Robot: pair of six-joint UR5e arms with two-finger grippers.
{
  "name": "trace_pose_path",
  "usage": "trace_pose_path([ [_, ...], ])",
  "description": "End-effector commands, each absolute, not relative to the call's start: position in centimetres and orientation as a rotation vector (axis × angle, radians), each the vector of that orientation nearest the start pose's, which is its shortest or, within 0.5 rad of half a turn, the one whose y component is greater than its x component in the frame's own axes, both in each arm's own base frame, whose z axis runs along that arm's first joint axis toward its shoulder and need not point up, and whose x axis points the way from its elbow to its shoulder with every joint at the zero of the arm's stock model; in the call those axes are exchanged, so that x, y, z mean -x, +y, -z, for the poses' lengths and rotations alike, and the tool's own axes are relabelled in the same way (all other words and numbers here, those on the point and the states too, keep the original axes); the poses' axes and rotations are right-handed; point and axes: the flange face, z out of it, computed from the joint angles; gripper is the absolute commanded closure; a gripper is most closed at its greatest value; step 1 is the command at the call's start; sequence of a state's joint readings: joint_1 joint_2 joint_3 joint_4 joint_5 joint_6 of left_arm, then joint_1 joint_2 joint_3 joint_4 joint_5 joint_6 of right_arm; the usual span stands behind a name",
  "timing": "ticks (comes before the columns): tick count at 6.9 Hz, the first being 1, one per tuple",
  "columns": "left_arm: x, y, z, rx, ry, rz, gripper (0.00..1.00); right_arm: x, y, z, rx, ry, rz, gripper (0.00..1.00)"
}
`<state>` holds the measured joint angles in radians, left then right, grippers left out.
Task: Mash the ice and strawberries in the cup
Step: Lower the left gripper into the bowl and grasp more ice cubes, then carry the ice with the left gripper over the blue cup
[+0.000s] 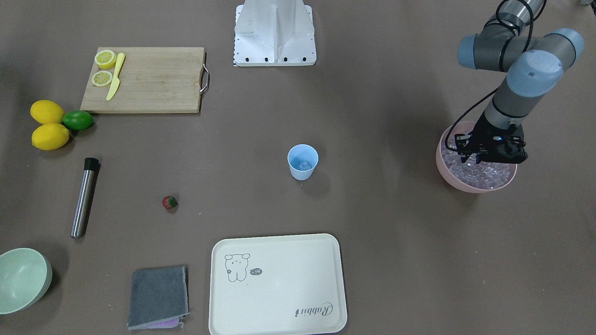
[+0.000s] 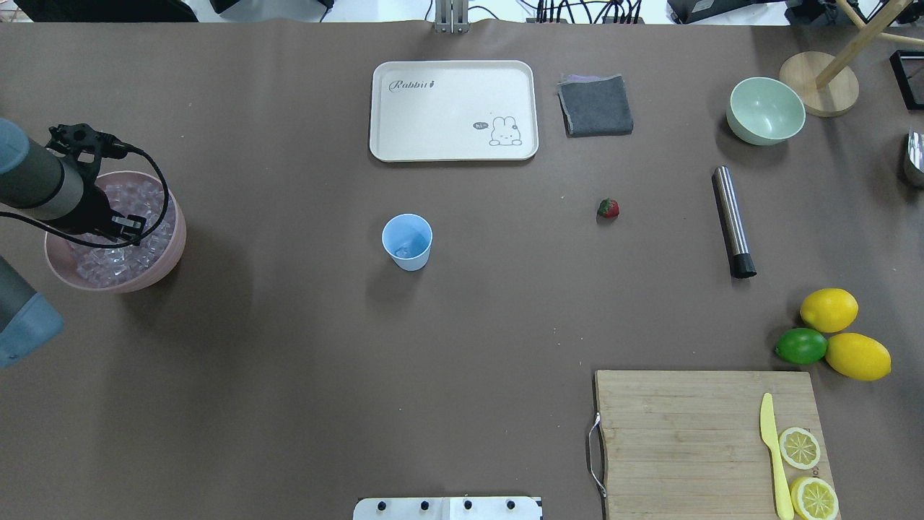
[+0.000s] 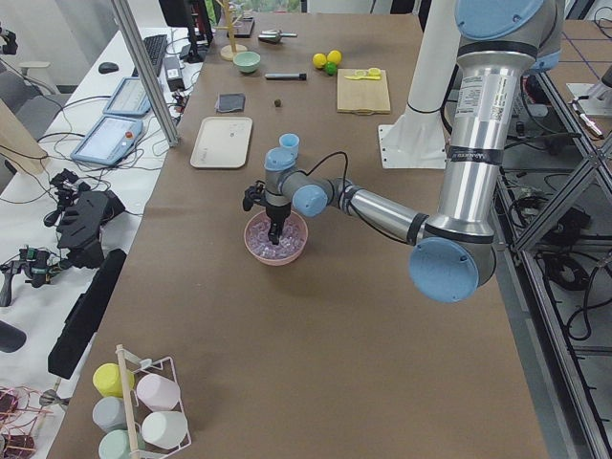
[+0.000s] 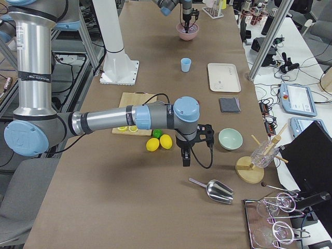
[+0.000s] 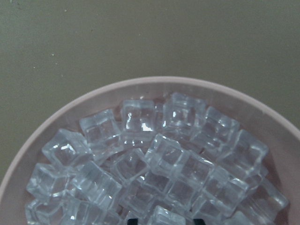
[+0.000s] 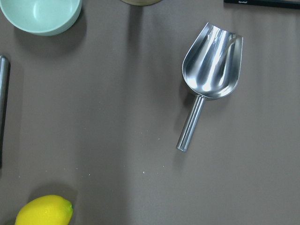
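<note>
Jaws spread, the left gripper (image 5: 165, 219) straddles one of the small clear glassy ice cubes (image 5: 140, 152) in the round pink plastic bowl (image 5: 96, 99). Ice-loading, seemingly: next, pinch one and carry it to the small light-blue plastic cup (image 1: 302, 163) mid-table.

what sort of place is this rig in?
Probably a robotics lab staged as a drink-prep bench. An industrial arm stands at a covered table, teach pendants lie beside it, and the props include ice and lemons.
</note>
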<state>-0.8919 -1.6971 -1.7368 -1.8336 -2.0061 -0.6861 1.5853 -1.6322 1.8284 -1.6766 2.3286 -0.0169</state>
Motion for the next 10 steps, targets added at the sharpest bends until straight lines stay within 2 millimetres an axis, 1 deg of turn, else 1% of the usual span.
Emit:
trace_pose_path([
  [1, -28.0, -49.5, -49.7, -0.159, 0.672, -0.113, 0.99, -7.1, -46.3, -57.3, -0.097, -0.756, 0.036, 0.0],
  [2, -27.8, -49.7, -49.4, -0.165, 0.677, -0.109, 1.0, -7.2, -46.4, -57.3, -0.098, -0.756, 0.032, 0.0],
  [3, -26.1, -50.5, -48.8, -0.177, 0.688, -0.089, 1.0, -7.2, -46.5, -57.1, -0.1, -0.757, 0.032, 0.0],
  [4, -22.8, -51.8, -47.9, -0.196, 0.724, -0.1, 1.0, -7.1, -46.5, -57.1, -0.098, -0.762, 0.033, 0.0],
  [5, -19.4, -52.9, -47.7, -0.228, 0.728, -0.09, 1.0, -7.1, -46.5, -57.0, -0.1, -0.765, 0.034, 0.0],
  [6, -18.5, -53.0, -46.5, -0.252, 0.735, -0.077, 1.0, -7.1, -46.7, -56.9, -0.103, -0.762, 0.035, 0.0],
  [7, -18.8, -53.5, -43.9, -0.281, 0.759, -0.046, 1.0, -7.0, -47.2, -56.7, -0.102, -0.758, 0.037, 0.0],
  [8, -19.9, -54.7, -39.6, -0.301, 0.815, 0.013, 1.0, -6.8, -47.2, -56.7, -0.101, -0.758, 0.042, 0.0],
  [9, -22.0, -55.9, -35.7, -0.326, 0.864, 0.024, 1.0, -6.1, -47.5, -56.6, -0.096, -0.757, 0.055, 0.0],
  [10, -26.1, -55.5, -30.6, -0.314, 0.943, 0.06, 1.0, -6.0, -47.6, -56.5, -0.095, -0.759, 0.057, 0.0],
])
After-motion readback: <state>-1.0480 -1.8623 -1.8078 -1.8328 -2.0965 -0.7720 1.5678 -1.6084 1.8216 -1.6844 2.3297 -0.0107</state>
